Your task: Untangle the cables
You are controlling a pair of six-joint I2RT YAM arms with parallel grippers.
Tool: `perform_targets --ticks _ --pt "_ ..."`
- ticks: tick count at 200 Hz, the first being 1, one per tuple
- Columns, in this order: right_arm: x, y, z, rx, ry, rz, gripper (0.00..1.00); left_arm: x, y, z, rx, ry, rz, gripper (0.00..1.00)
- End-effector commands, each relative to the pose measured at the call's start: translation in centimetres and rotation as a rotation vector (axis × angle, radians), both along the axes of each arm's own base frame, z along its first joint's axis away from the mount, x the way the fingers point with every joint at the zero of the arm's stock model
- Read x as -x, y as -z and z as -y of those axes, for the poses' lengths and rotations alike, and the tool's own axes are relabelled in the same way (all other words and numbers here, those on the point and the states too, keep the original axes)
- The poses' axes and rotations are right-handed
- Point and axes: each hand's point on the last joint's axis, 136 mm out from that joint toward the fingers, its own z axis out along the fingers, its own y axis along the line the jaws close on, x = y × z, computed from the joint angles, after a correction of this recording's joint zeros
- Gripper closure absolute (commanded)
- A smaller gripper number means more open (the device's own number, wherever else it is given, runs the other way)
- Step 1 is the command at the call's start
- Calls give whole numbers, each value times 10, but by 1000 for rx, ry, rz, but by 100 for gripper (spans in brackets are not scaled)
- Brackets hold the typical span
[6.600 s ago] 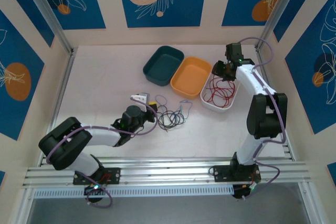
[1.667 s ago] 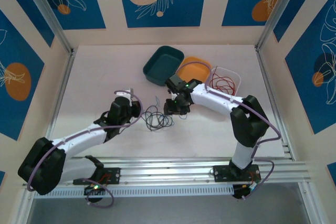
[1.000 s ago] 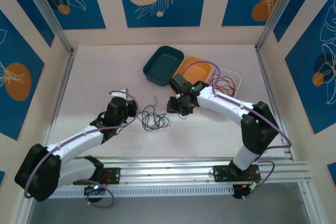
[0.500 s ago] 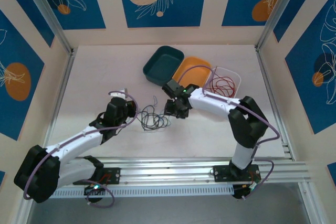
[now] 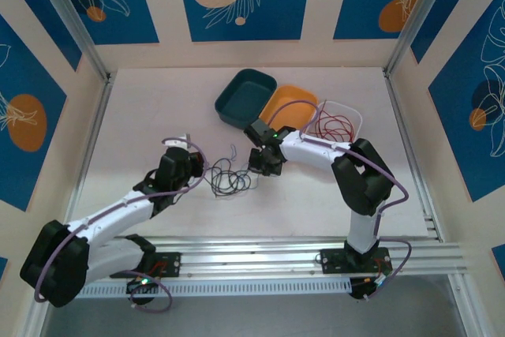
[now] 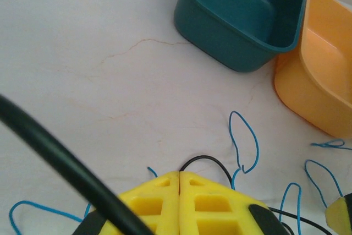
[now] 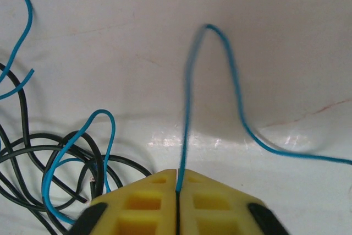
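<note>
So the cables (image 5: 230,181) are a loose, scribbly knot of thin floppy wire, black and blue mixed. It sits on the pale, smooth surface (image 5: 158,116) right between the two arms, near the middle.

The left claw (image 6: 180,175) has its chunky yellow plastic fingers pressed flat together with no gap. A black wire (image 6: 204,159) comes out right at the seam and arcs off to the right, so it looks pinched in there. Skinny blue loops curl up off the surface on both sides of it. A much fatter black cable (image 6: 55,152) cuts diagonally across the near corner of that view, out of focus.

The right claw (image 7: 177,180) is clamped the same way, with the fingers fully together. It's definitely gripping a blue wire (image 7: 187,97), which rises out of the seam, makes a narrow hairpin bend and sweeps down and away to the right. The rest of the tangle lies just left of that claw, with black strands looping over each other. From above, both claws sit at opposite edges of the knot, left one at its left side, right one at its right.

Behind the knot are three tubs in a row. There's a deep teal bin (image 5: 246,99) with rounded corners, then a glossy orange bin (image 5: 290,108) touching it. Last is a clear tub (image 5: 357,120) holding a heap of red wires (image 5: 331,128). The teal and orange ones look empty.
</note>
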Motion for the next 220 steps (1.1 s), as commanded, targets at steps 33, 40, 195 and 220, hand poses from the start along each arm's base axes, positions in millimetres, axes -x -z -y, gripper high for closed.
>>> perform_targets --ticks 33,40,195,220 --pt "5 -53 13 -2 -28 98 100 1 -11 -35 -122 -100 6 100" --pt "6 -66 14 -2 -43 127 100 2 -12 -41 -142 -120 3 100" --pt "19 -374 26 -170 -376 848 100 15 37 -103 -83 -350 -157 100" --pt "21 -410 37 -181 -383 931 100 20 54 -119 -44 -416 -218 100"
